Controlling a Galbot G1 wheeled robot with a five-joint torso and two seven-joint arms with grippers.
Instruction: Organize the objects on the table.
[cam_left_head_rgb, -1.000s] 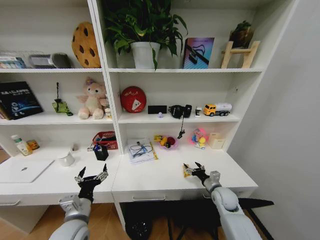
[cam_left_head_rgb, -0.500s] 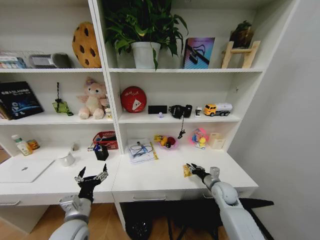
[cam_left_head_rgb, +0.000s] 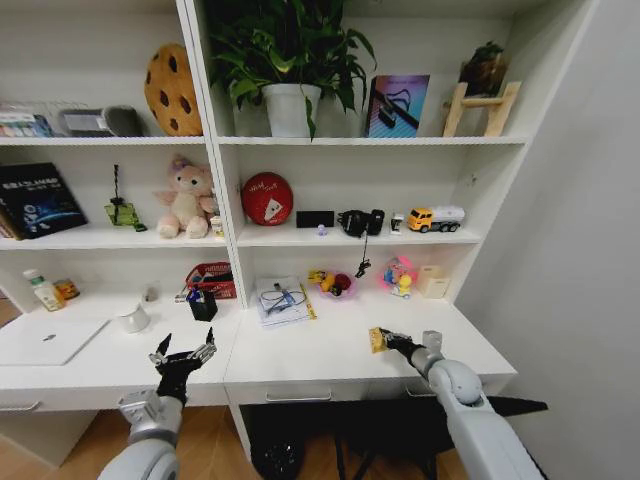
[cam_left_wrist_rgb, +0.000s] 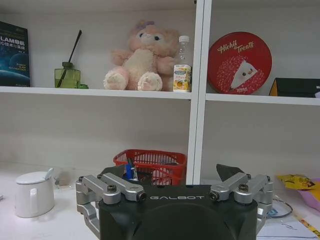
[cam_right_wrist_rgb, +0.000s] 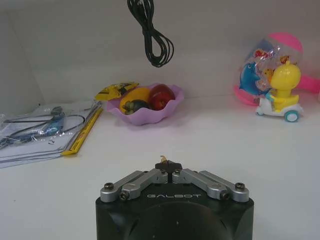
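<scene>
Yellow foil marks the small packet (cam_left_head_rgb: 377, 340), which is held pinched in the right tool (cam_left_head_rgb: 385, 340), the fingers drawn tight together around it, just above the white surface (cam_left_head_rgb: 320, 355). In the right wrist view only a sliver of the packet (cam_right_wrist_rgb: 162, 159) is seen at the fingertips, so how firm the grip is can only be guessed.

Taking the packet as the landmark, the purple fruit dish (cam_left_head_rgb: 333, 284) is found beyond it toward the back wall, the sheaf of papers (cam_left_head_rgb: 282, 300) beyond it and to its left, and the bright toy (cam_left_head_rgb: 398, 276) beyond it to the right. Well to its left sit the red basket (cam_left_head_rgb: 210, 279), the dark pen holder (cam_left_head_rgb: 203, 305) and the white cup (cam_left_head_rgb: 132, 319); the silver laptop (cam_left_head_rgb: 48, 340) lies farthest left.

The task is judged to be early: one object has been lifted but not yet put away, and the laptop and pens are left untouched.

The right arm is stretched low and forward from the lower right, wrist nearly level. The left tool (cam_left_head_rgb: 182, 354) is held level over the front edge, far to the packet's left, its fingers spread wide and empty.
</scene>
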